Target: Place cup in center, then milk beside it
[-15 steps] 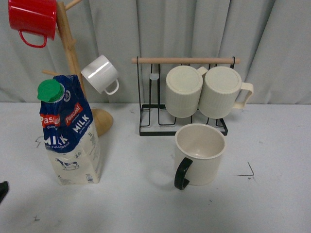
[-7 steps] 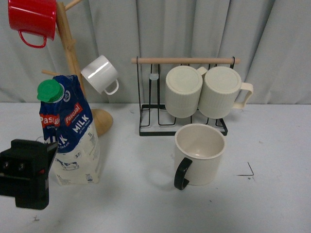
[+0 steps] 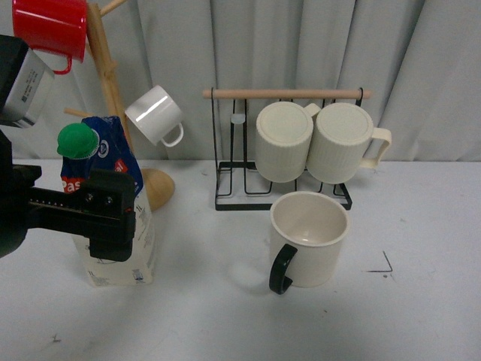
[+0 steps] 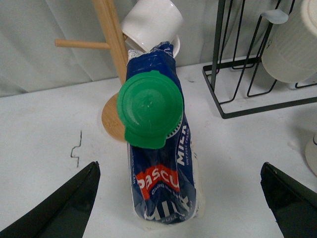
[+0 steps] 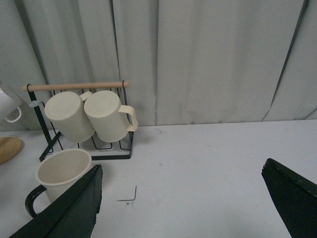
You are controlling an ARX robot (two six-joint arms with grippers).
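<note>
Well, the tall blue-and-cream milk carton with a green cap [image 4: 157,163] stood left of the big cream cup with a black handle [image 3: 310,237], well apart. The left gripper [image 4: 179,167] hung wide open near it; the right gripper [image 5: 182,168] was open, empty. The carton's crumpled top looked soft, so a lower hold seemed best. The arm [image 3: 45,210] hid much of its label.

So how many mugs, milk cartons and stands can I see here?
Mugs: 5 (red mug, small white mug, two ribbed cream mugs, cream cup with black handle)
Milk carton: 1
Stands: 2 (wooden mug tree, black wire rack)
Total: 8
</note>
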